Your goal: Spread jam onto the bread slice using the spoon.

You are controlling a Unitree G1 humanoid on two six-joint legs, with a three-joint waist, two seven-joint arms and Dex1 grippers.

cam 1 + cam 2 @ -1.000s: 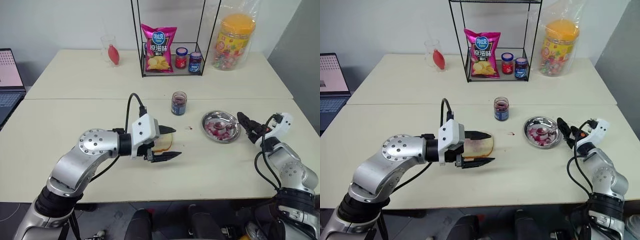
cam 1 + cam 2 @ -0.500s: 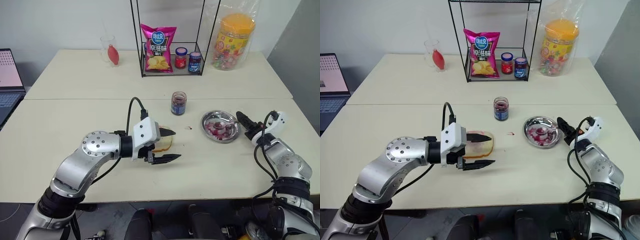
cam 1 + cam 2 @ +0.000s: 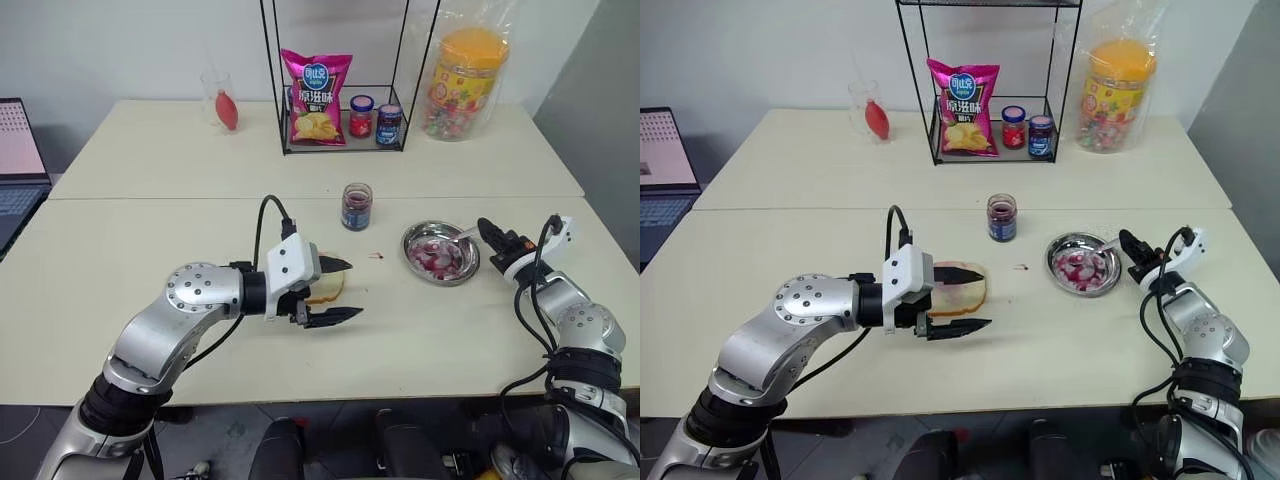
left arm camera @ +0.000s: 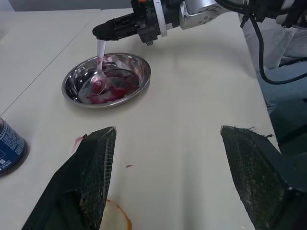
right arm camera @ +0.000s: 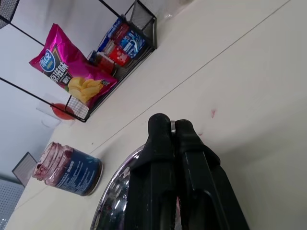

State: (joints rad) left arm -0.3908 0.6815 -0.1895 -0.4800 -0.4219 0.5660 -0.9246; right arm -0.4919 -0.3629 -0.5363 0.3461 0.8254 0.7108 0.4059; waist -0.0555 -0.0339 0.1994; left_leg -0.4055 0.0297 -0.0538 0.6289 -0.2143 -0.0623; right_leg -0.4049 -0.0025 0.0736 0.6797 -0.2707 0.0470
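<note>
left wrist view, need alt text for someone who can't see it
The right gripper is shut on the handle of a spoon whose bowl rests in a jam-smeared metal dish on a pale table. The left gripper's own two black fingers stand wide apart in the foreground, with the jam jar at the frame's edge.

A: Where's the left end effector (image 3: 338, 289)?
B: Over the bread slice (image 3: 326, 288) on the tabletop (image 3: 150, 240), fingers spread apart.
A: The right end effector (image 3: 488, 232)?
B: Closed at the metal dish's (image 3: 441, 253) rim, on the spoon (image 3: 459, 238). The jam jar (image 3: 357, 206) stands between.
</note>
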